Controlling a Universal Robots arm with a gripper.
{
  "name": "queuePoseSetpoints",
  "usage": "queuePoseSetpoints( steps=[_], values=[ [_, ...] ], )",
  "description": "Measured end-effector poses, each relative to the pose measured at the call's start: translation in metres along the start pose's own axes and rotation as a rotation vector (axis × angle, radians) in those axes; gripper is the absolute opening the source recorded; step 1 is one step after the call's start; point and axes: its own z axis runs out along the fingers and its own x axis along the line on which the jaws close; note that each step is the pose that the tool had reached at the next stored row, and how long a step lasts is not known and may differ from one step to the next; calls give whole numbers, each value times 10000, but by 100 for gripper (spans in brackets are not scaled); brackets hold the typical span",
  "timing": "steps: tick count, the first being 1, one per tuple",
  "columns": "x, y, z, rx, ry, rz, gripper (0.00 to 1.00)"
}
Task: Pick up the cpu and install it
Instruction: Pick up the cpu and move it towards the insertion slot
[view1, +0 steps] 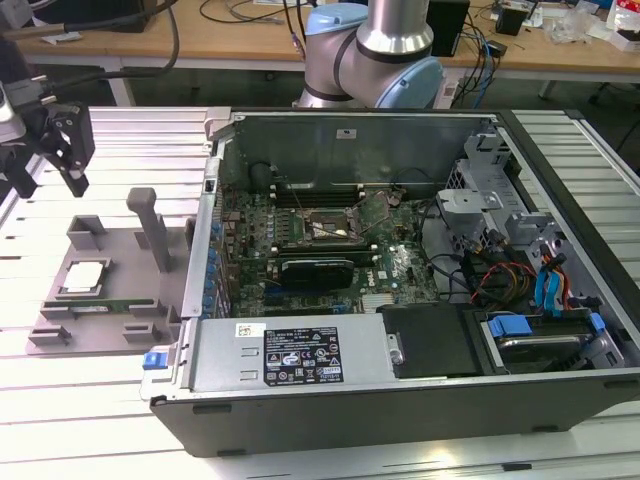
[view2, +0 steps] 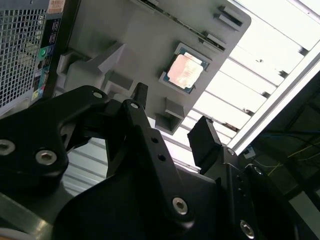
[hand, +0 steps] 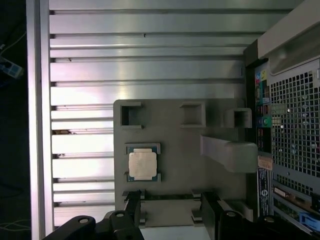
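**Asker:** How is your hand standing?

**Me:** My black two-fingered gripper (view1: 48, 170) (view2: 172, 117) (hand: 170, 202) is hanging with its fingers spread apart, and nothing is sitting between them.

**Asker:** And the chip?

**Me:** The small square cpu with the shiny silver-grey metal top (view1: 83, 277) (view2: 186, 70) (hand: 142, 164) is lying flat in its recess on the grey moulded plastic tray (view1: 125, 262) (hand: 180, 150). I am hovering above the tray, clear of the cpu and touching nothing. In the first wrist view it is sitting just beyond one fingertip (hand: 132, 200), off the middle of my gap.

**Asker:** What is around the tray?

**Me:** It is resting on the ribbed aluminium table (view1: 110, 140). The open black computer case (view1: 400, 400) is lying beside it, on the exterior view's right.
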Motion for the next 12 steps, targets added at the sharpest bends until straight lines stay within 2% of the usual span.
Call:
queuePoseSetpoints(
  steps=[12],
  values=[
    [3, -1, 83, 0, 0, 1, 60]
  ],
)
